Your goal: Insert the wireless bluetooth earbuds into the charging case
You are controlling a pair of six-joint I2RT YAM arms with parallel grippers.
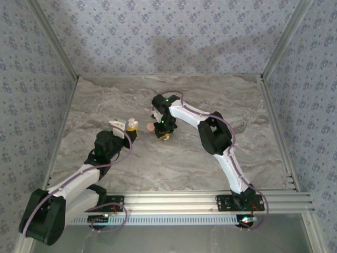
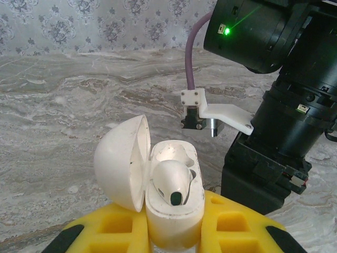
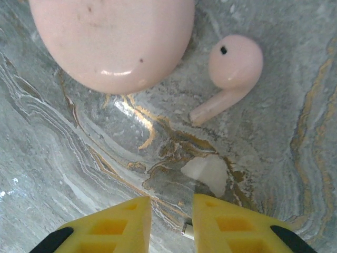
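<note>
The case (image 2: 176,216) and the seated earbud (image 2: 171,182) are glossy white hard plastic. The loose earbud (image 3: 231,66) and round disc (image 3: 110,37) look smooth and shiny, the disc faintly speckled. The tabletop (image 3: 63,158) is polished, marble-patterned; the fingers (image 3: 118,226) matt yellow plastic; the frame rails (image 1: 210,199) dull metal

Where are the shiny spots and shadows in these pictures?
Left wrist view: bright glare inside the open charging case, around the seated earbud. Right wrist view: a white glint on the rounded pinkish object. Top view: a soft shadow on the back wall.
</note>
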